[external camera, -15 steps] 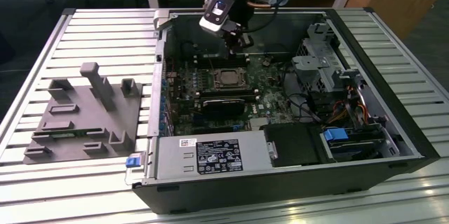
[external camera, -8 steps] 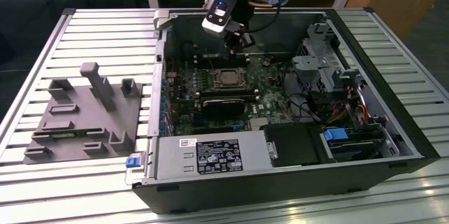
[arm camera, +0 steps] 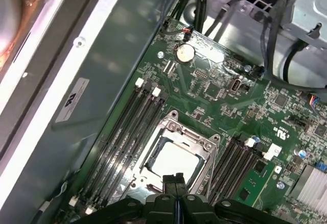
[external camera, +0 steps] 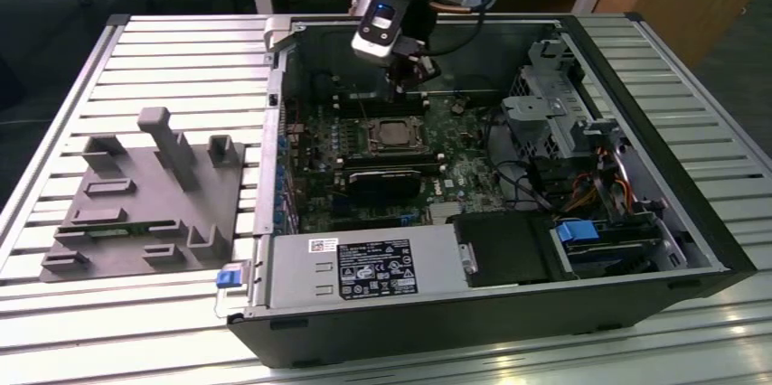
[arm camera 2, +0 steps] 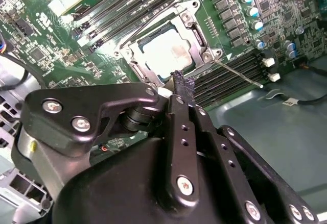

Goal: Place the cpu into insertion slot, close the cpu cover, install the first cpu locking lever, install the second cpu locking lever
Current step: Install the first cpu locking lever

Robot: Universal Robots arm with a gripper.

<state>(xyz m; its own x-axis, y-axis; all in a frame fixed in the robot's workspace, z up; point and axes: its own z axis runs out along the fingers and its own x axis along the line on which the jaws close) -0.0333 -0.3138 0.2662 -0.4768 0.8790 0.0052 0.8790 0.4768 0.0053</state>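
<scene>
The cpu [arm camera 2: 171,55] is seated in the insertion slot [arm camera 2: 134,61] on the motherboard [arm camera: 219,86], silvery top upward. The cpu cover [arm camera 2: 199,38] appears to be laid flat around it, the chip showing through the square cut-out; laid so, the chip would be pressed onto its contacts. The gripper [arm camera 2: 181,81] is held just beside one edge of the socket with its fingers brought together and nothing between them, a narrow tip judged better suited to pushing than to grasping. Whether the frame is touched cannot be told. A thin locking lever [arm camera 2: 240,74] slants out from a socket corner across the memory slots [arm camera 2: 225,83], apparently unlatched. In the exterior view the computer case [external camera: 483,322] is laid on its side on the slatted table [external camera: 72,331], so that the board is presented upward to the arm.
</scene>
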